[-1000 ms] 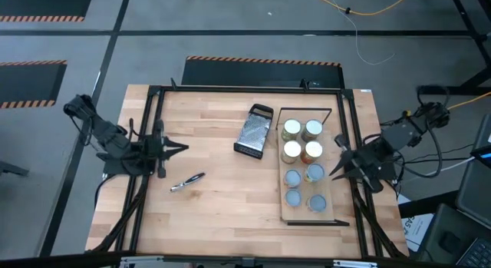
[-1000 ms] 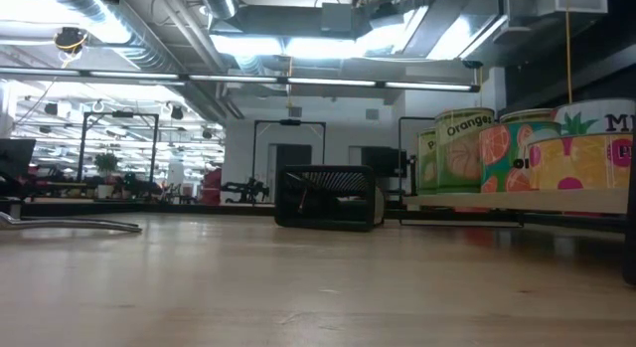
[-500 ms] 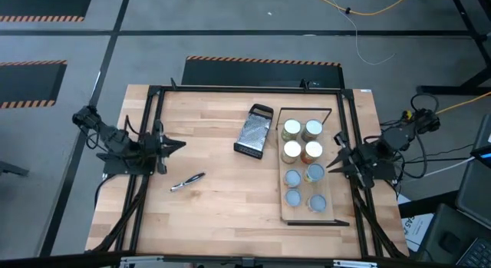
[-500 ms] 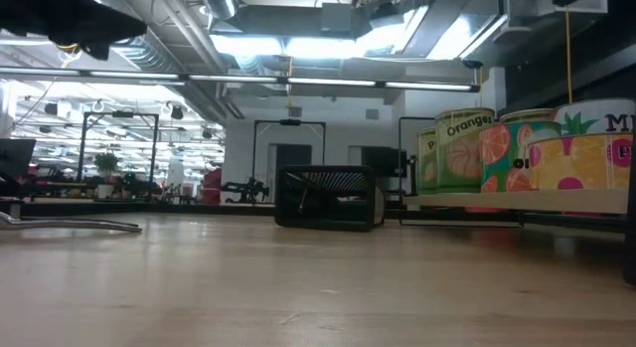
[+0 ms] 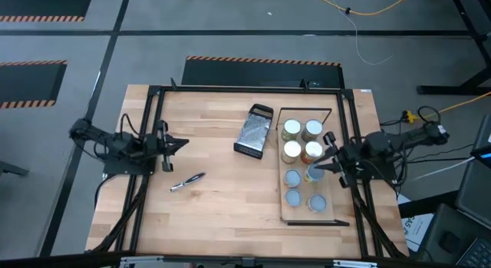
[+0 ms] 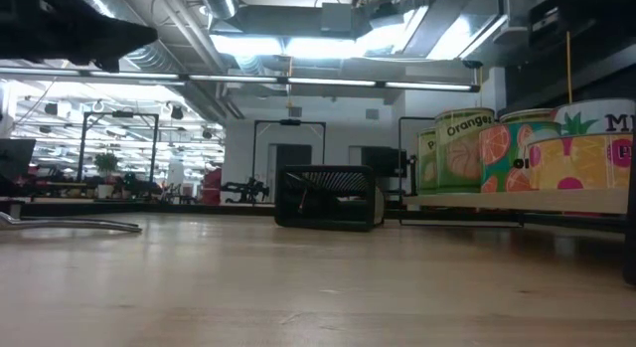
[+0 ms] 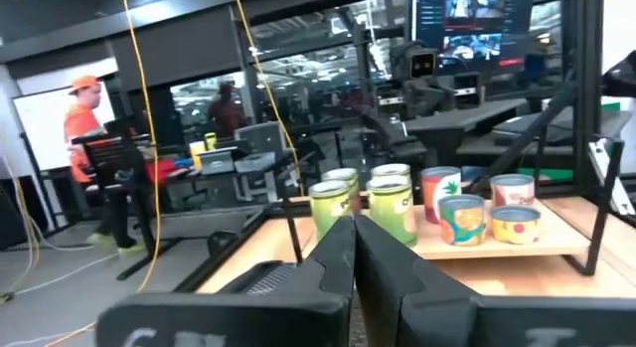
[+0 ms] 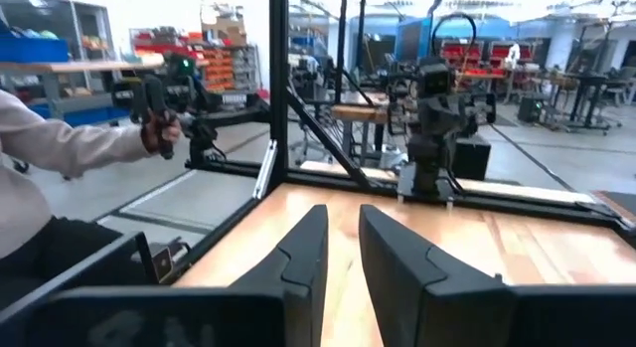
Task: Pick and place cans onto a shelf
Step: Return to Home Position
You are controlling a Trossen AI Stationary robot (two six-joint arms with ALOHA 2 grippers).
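Several cans (image 5: pixel 292 150) stand upright in two rows on the shelf (image 5: pixel 305 214), a light-wood board at the table's right. They show from the side in the low view (image 6: pixel 465 151) and the left wrist view (image 7: pixel 393 203). My right gripper (image 5: pixel 324 159) points level toward the table's left above the shelf's right edge. Its fingers (image 8: pixel 343 233) stand a little apart with nothing between them. My left gripper (image 5: pixel 184 143) is shut (image 7: pixel 353 238) and empty at the table's left, pointing toward the cans.
A metal grater (image 5: pixel 255 131) lies left of the shelf, and a slim silver tool (image 5: pixel 188 181) lies on the bare wood near my left gripper. A black frame (image 5: pixel 245 89) rims the table. A person's sleeve (image 8: pixel 60 148) shows beyond the table.
Both arms have come down and their grippers have tipped up toward level. My right gripper has moved toward the table's left, out over the shelf's right edge. My left gripper has swung a little toward the far edge. The cans have not moved.
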